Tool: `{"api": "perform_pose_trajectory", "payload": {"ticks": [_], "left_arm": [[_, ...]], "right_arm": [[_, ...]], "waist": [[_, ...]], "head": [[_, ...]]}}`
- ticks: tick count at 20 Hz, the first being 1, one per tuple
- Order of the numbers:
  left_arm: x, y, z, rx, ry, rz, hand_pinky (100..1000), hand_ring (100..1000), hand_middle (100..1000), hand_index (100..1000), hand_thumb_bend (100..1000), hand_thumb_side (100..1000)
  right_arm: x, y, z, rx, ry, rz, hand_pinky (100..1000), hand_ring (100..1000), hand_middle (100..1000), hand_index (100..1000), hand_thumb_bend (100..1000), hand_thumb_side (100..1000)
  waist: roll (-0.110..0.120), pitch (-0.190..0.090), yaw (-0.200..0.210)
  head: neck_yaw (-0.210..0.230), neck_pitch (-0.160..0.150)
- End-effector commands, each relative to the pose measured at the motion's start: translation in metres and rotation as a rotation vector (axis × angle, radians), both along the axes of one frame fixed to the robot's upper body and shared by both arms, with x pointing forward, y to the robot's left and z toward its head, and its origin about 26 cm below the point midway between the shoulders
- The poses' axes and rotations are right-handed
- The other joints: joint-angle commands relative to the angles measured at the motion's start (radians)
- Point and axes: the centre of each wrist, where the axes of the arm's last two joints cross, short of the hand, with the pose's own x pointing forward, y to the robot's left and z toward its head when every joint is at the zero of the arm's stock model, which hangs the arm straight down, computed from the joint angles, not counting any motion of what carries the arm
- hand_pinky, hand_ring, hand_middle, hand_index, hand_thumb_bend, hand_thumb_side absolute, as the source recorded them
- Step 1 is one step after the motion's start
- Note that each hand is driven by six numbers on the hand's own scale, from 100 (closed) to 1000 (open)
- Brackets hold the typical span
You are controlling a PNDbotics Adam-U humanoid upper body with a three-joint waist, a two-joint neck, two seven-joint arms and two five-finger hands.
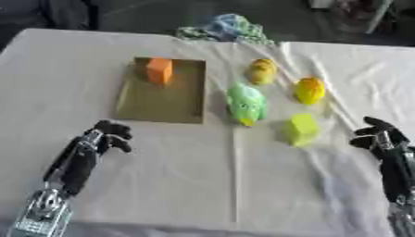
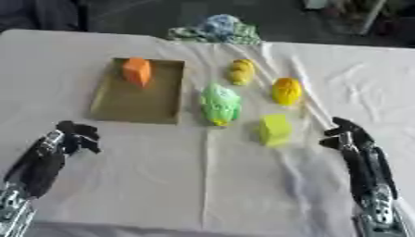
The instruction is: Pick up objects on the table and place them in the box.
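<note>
A flat brown box (image 1: 154, 104) lies on the white cloth, with an orange block (image 1: 159, 70) standing in its far part. To its right lie a green toy (image 1: 246, 104), a yellow toy (image 1: 262, 71), a yellow-orange toy (image 1: 310, 90) and a yellow-green block (image 1: 302, 129). My left hand (image 1: 110, 135) hovers just in front of the box's near edge, fingers curled, holding nothing. Over at the right edge is my right hand (image 2: 347, 133), to the right of the yellow-green block, its fingers curled on nothing.
A bundle of blue and green cloth (image 1: 225, 28) lies at the table's far edge. The white tablecloth (image 1: 203, 185) has wrinkles on the right side and a broad bare stretch in front.
</note>
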Motion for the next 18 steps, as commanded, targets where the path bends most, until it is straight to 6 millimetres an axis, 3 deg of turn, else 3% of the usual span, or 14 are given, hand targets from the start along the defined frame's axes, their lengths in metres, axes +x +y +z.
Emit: {"api": "perform_pose_trajectory", "payload": {"ticks": [1,18], "left_arm": [[0.0003,0.0037,0.0046,0.025,-0.008,-0.002,794,558,597,726,100,1000],[0.0003,0.0043,0.0037,0.03,-0.002,0.003,795,558,597,726,100,1000]], "right_arm": [[0.002,-0.0028,0.0059,-0.014,-0.018,0.001,690,562,574,795,100,737],[0.0037,-0.0017,0.0078,-0.019,-0.024,0.014,690,563,576,800,100,724]], "waist": [[-0.014,0.001,-0.001],[-0.016,0.002,-0.002]], "head": [[0.004,-0.001],[0.006,-0.001]]}}
